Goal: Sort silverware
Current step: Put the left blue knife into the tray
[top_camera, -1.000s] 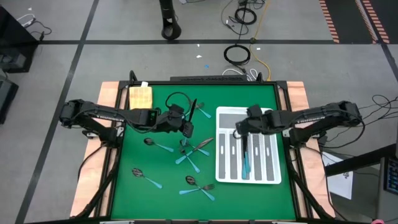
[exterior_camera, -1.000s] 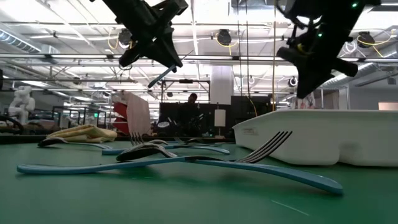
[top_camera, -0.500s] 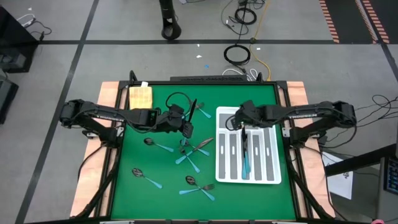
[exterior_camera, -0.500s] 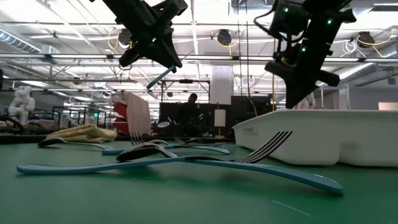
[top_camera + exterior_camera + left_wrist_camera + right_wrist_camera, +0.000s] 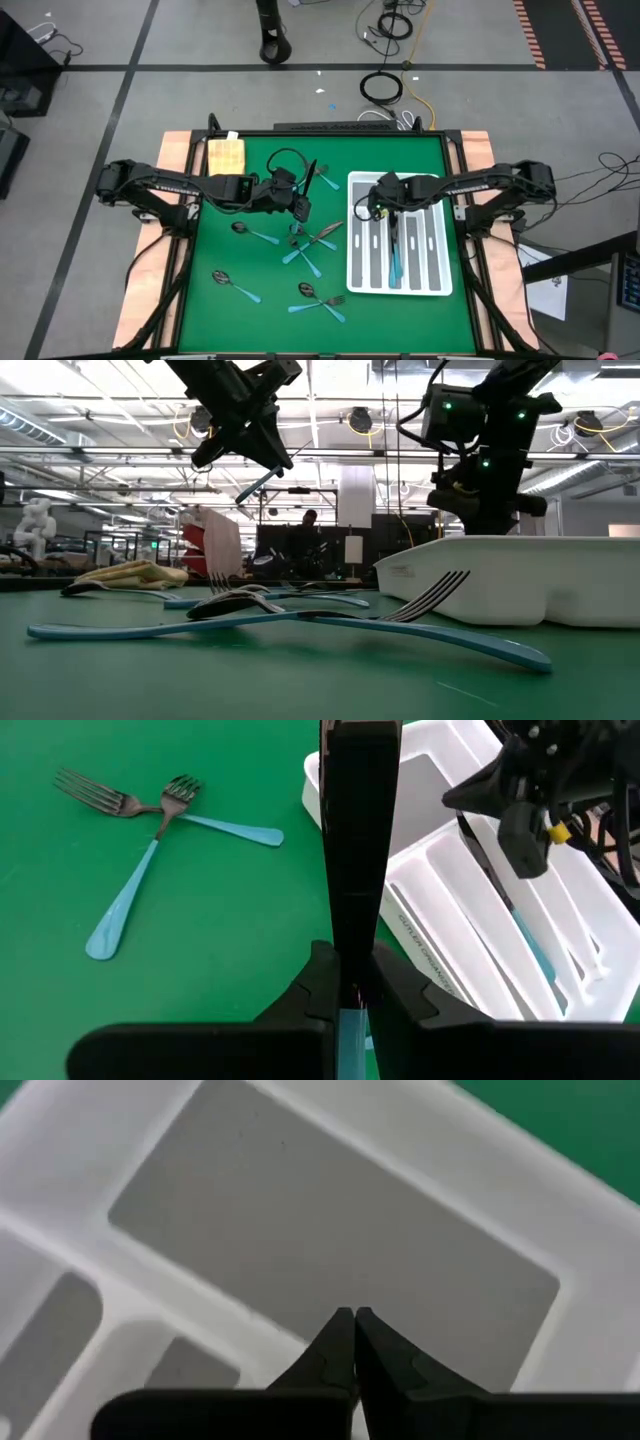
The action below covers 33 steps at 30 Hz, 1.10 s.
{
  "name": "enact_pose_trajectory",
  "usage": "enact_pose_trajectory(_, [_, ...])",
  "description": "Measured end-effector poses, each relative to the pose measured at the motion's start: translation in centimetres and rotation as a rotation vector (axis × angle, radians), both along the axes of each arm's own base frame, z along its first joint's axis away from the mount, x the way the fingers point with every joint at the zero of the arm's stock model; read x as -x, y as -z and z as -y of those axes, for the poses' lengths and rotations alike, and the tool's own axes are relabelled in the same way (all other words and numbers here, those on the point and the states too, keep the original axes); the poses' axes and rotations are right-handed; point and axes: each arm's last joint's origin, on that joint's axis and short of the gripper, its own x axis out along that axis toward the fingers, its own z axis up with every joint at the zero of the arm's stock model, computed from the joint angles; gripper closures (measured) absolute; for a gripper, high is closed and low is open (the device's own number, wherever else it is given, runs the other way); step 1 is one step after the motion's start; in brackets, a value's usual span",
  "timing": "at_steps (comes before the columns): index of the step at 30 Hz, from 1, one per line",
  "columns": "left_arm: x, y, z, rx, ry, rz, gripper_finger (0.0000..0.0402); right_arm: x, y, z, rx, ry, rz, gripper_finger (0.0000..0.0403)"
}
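Observation:
My left gripper [image 5: 300,206] hangs above the green mat left of the white tray [image 5: 440,290], shut on a blue-handled knife [image 5: 357,830]. My right gripper [image 5: 371,206] is shut with nothing between its fingers. It hangs low over the tray's wide far compartment [image 5: 330,1230]; whether it touches the floor there I cannot tell. In the low view its tips [image 5: 488,528] reach the tray's rim. A blue-handled piece [image 5: 394,250] lies in a middle slot. Loose forks and spoons lie flat on the mat: a crossed pile [image 5: 312,243], spoons [image 5: 254,235] [image 5: 236,285] and forks [image 5: 320,302] [image 5: 326,181]. My left gripper pinches the knife between its two fingers where the blue handle [image 5: 350,1020] meets the dark metal. The knife lies across the fingers, its metal part pointing up. It is lifted clear of the mat and tilted, one blue end [image 5: 260,483] sticking out below the gripper.
A folded yellow cloth [image 5: 226,153] lies at the mat's far left corner. Wooden borders [image 5: 165,250] run along both sides of the mat. A cable [image 5: 285,160] loops over the mat near the left arm. Bare mat [image 5: 260,320] shows along the near edge.
My right gripper has gone down and toward the table's left, from above the tray's slots to low over its wide far compartment, rolling its wrist on the way.

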Motion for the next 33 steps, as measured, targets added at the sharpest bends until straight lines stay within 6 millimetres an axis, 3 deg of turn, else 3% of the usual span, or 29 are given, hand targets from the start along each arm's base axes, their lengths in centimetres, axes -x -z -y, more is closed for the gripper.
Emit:
enact_pose_trajectory(12, [0.0, 0.0, 0.0, -0.002, 0.007, -0.002, 0.0373, 0.9, -0.6, -1.6, -0.031, -0.015, -0.033, 0.0403])
enact_pose_trajectory(17, [-0.1, 0.0, 0.1, 0.020, 0.020, 0.008, 0.0373, 1.9, -3.4, -1.8, -0.011, 0.021, 0.098, 0.0403])
enact_pose_trajectory(22, [-0.2, -0.2, 0.1, 0.021, 0.019, 0.027, 0.0373, 3.9, -7.1, -1.8, -0.001, 0.027, 0.205, 0.0403])
enact_pose_trajectory(24, [-0.3, -0.3, 0.1, 0.022, 0.020, 0.050, 0.0373, 4.8, -7.7, -1.7, 0.021, 0.031, 0.197, 0.0403])
enact_pose_trajectory(28, [-0.6, -0.6, 0.1, 0.022, 0.021, 0.095, 0.0373, 5.6, -7.3, -1.4, 0.041, 0.059, 0.103, 0.0403])
enact_pose_trajectory(33, [-0.6, -0.7, 0.1, 0.022, 0.021, 0.098, 0.0373, 4.6, -5.6, -1.3, 0.044, 0.048, 0.060, 0.0403])
